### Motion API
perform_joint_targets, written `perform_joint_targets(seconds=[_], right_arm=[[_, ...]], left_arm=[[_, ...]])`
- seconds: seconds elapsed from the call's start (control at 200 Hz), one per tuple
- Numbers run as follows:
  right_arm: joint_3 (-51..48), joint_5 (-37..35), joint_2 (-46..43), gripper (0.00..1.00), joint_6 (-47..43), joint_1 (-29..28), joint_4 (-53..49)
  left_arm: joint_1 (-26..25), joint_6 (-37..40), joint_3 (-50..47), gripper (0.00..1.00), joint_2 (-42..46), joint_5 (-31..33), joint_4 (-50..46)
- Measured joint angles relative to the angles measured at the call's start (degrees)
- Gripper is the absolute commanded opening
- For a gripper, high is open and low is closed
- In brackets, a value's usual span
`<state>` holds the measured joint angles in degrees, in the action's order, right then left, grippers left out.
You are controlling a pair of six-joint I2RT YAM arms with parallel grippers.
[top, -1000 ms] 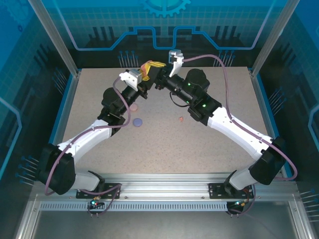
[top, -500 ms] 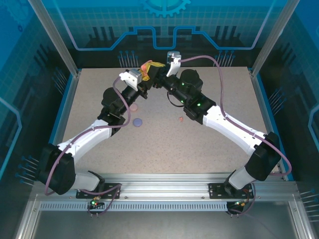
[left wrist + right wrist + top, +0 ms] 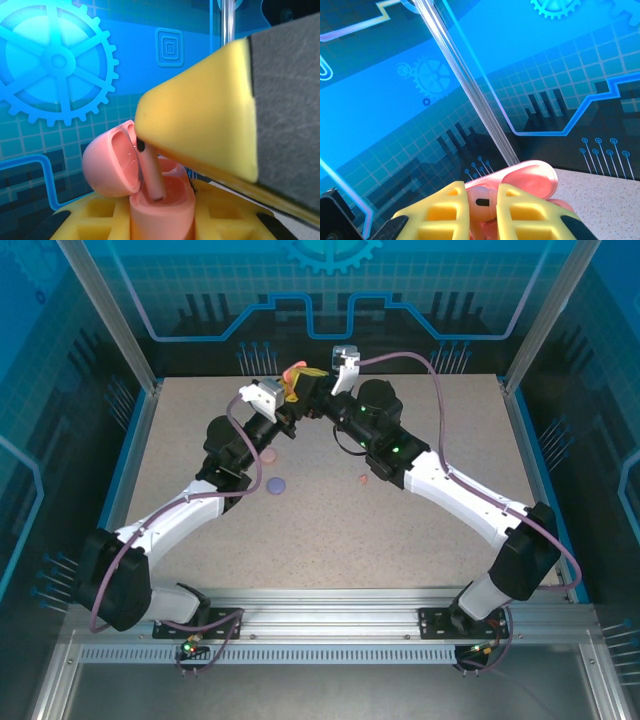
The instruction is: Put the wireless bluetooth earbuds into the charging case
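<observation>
My left gripper (image 3: 160,227) is shut on a coral-red charging case (image 3: 162,212) and holds it upright above the far middle of the table. The case's lid (image 3: 107,162) is swung open to the left. My right gripper (image 3: 482,206) is shut on a coral-red earbud (image 3: 483,200), pinching its head between the yellow fingers (image 3: 530,215). The earbud's stem (image 3: 151,175) points down into the case's opening, with its tip inside the rim. In the top view the left gripper (image 3: 287,393) and the right gripper (image 3: 312,390) meet tip to tip.
On the table by the left forearm lie a pale pink case (image 3: 268,455) and a purple case (image 3: 277,483). A small coral-red earbud (image 3: 363,479) lies loose beside the right arm. The blue back wall (image 3: 330,300) stands close behind both grippers.
The right gripper has moved left and closer to the left gripper, bringing the earbud over the open case. The left arm has stayed still.
</observation>
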<state>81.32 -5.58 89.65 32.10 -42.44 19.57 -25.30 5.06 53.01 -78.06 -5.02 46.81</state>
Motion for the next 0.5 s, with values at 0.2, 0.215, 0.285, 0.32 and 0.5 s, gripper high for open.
perform_joint_targets(seconds=[0.2, 0.215, 0.285, 0.32, 0.5], right_arm=[[0.00, 0.00, 0.07, 0.13, 0.02, 0.00, -0.07], [0.00, 0.00, 0.07, 0.12, 0.00, 0.00, -0.07], [0.00, 0.02, 0.07, 0.12, 0.00, 0.07, -0.13], [0.00, 0.04, 0.07, 0.12, 0.00, 0.07, -0.20], [0.00, 0.24, 0.11, 0.12, 0.02, 0.09, -0.28]], left_arm=[[0.00, 0.00, 0.11, 0.00, 0.00, 0.00, -0.26], [0.00, 0.00, 0.13, 0.00, 0.00, 0.00, -0.26], [0.00, 0.00, 0.20, 0.00, 0.00, 0.00, -0.46], [0.00, 0.00, 0.20, 0.00, 0.00, 0.00, -0.50], [0.00, 0.00, 0.20, 0.00, 0.00, 0.00, -0.68]])
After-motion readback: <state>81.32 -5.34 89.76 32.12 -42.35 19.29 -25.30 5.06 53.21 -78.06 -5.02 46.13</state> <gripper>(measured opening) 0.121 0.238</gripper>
